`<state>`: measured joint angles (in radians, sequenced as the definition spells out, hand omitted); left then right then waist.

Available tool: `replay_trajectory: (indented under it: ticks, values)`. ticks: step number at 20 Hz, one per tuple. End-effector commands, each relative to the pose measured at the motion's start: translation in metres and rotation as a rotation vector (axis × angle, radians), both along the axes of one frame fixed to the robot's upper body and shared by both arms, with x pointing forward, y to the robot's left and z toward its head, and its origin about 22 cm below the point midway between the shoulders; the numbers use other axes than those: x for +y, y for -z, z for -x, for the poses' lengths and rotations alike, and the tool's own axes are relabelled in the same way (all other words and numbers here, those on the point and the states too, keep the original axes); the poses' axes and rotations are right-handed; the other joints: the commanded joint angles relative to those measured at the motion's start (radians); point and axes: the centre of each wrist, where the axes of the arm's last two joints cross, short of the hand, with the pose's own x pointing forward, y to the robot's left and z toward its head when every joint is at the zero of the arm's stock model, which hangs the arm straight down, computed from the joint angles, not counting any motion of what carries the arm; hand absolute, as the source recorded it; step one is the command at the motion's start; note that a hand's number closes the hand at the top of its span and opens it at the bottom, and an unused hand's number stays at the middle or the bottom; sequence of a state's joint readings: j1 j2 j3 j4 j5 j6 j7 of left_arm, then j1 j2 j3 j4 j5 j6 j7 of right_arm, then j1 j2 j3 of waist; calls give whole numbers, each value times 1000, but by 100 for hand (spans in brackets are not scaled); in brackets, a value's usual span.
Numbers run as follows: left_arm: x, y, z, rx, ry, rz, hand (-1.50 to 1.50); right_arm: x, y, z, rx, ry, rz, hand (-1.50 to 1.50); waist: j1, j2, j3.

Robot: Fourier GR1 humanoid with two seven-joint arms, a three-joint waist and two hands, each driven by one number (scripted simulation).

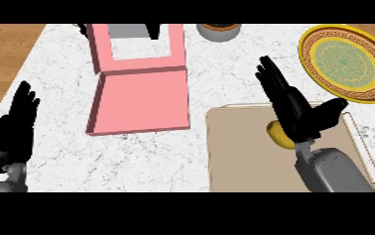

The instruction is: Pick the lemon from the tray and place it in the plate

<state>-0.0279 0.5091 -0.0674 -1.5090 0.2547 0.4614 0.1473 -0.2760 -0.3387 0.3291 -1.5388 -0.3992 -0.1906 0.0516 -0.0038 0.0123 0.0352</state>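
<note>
A yellow lemon (276, 134) lies on the tan tray (238, 152) at the lower right, partly hidden under my right hand (296, 111). That hand hovers over the lemon with straight fingers pointing up and left and the thumb spread toward the right; nothing is held in it. The round yellow plate (342, 62) with an ornate rim sits at the right edge, above the tray. My left hand (18, 122) rests open at the left edge, fingers up.
An open pink box (141, 100) lies left of the tray, its lid raised toward the back. A small dark-rimmed bowl (218, 31) stands at the back centre. Wooden surface shows beyond the marble counter's left edge.
</note>
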Motion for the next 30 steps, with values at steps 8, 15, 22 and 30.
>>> replay_trajectory:
  ticks: [8,15,22,30]
  values:
    - [-87,-58,-25,-274,657,-88,0,17,-6,-17,240,-781,644,-150,109,19,-41]
    - [-99,-54,-27,-292,789,-80,0,14,-76,-46,-48,-1110,1014,-150,70,9,-34]
    - [-68,-51,-33,-275,760,-95,0,10,-85,-75,-77,-1186,1180,-150,28,-6,-35]
    - [-72,-36,-35,-252,764,-84,0,18,-111,-97,203,-1348,1329,-150,15,-8,-37]
